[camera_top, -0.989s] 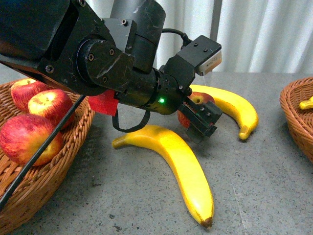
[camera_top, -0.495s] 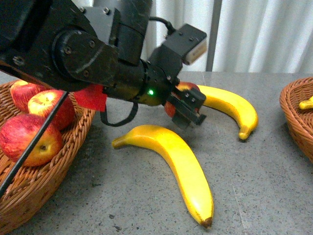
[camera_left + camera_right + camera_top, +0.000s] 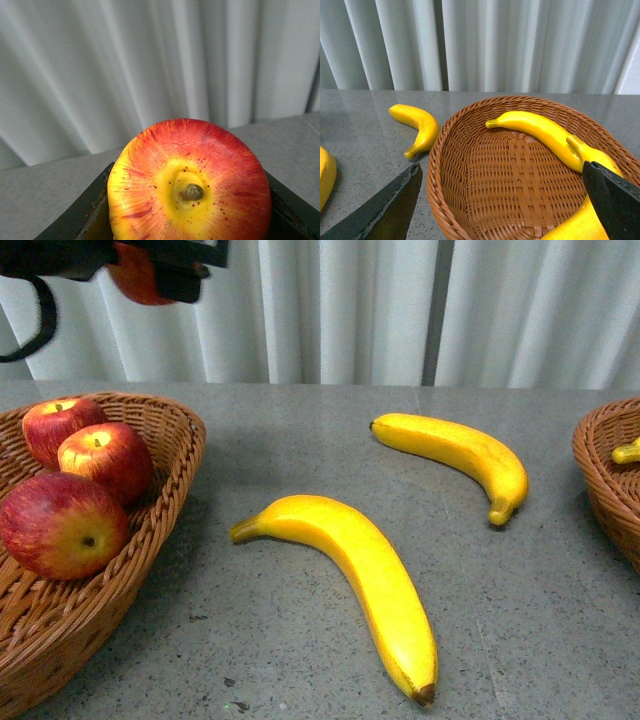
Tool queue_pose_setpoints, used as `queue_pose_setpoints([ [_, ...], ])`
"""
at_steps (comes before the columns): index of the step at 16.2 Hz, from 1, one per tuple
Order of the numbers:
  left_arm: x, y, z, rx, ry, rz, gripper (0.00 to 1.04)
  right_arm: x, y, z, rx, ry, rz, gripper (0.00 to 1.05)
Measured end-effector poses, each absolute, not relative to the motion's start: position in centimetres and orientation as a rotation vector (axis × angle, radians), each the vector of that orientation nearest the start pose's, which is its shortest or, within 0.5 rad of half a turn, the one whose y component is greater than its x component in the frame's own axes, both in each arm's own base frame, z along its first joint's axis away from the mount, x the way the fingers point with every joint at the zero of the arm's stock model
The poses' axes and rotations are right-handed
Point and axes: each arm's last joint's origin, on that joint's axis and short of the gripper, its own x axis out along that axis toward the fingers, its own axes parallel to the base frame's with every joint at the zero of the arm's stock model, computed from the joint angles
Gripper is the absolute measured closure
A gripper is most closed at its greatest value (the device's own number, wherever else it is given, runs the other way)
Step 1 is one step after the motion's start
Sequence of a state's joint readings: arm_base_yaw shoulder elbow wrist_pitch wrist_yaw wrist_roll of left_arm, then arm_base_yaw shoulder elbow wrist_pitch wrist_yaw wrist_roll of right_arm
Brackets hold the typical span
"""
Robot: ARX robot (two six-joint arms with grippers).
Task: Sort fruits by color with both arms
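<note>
High at the front view's top left, my left gripper (image 3: 160,270) is shut on a red apple (image 3: 138,275), lifted well off the table. In the left wrist view that apple (image 3: 190,185) fills the space between the black fingers (image 3: 85,215), stem toward the camera. Three more red apples (image 3: 62,525) lie in the left wicker basket (image 3: 170,500). Two bananas lie on the grey table, one near (image 3: 350,570) and one farther back (image 3: 460,455). My right gripper (image 3: 500,205) hangs open and empty over the right basket (image 3: 445,165), which holds bananas (image 3: 540,130).
The right basket's (image 3: 600,480) rim shows at the front view's right edge with a banana tip (image 3: 628,452) inside. A pale pleated curtain runs behind the table. In the right wrist view a table banana (image 3: 417,125) lies just outside the basket.
My left arm has risen and swung left with the red apple, from low over the table's middle near the bananas to the top left. The bananas have not moved.
</note>
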State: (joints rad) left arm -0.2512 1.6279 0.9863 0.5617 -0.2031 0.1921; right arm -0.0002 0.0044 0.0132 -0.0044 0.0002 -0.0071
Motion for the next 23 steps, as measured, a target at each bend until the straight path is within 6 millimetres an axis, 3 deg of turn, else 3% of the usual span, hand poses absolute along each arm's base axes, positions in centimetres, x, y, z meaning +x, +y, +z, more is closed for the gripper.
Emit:
queue_pose_setpoints([
  [4, 31.4, -4.3, 27.3, 0.131, 0.01, 0.105, 0.38, 9.7, 0.0, 16.7, -0.007, -0.004, 0.0, 0.06],
  [11, 29.2, -0.3, 25.7, 0.017, 0.036, 0.273, 0.38, 9.7, 0.0, 16.7, -0.007, -0.004, 0.0, 0.06],
  [16, 29.1, -0.5, 23.4, -0.064, 0.11, 0.315, 0.38, 9.7, 0.0, 16.7, -0.007, -0.004, 0.0, 0.06],
  [20, 28.3, -3.0, 20.3, -0.137, 0.193, 0.294, 0.38, 9.7, 0.0, 16.7, -0.007, -0.004, 0.0, 0.06],
  [22, 27.2, -3.1, 18.7, -0.166, 0.227, 0.343, 0.37, 9.7, 0.0, 16.7, -0.007, -0.004, 0.0, 0.06],
  [23, 26.7, -3.1, 18.5, -0.174, 0.226, 0.354, 0.25, 9.7, 0.0, 16.7, -0.007, -0.004, 0.0, 0.06],
])
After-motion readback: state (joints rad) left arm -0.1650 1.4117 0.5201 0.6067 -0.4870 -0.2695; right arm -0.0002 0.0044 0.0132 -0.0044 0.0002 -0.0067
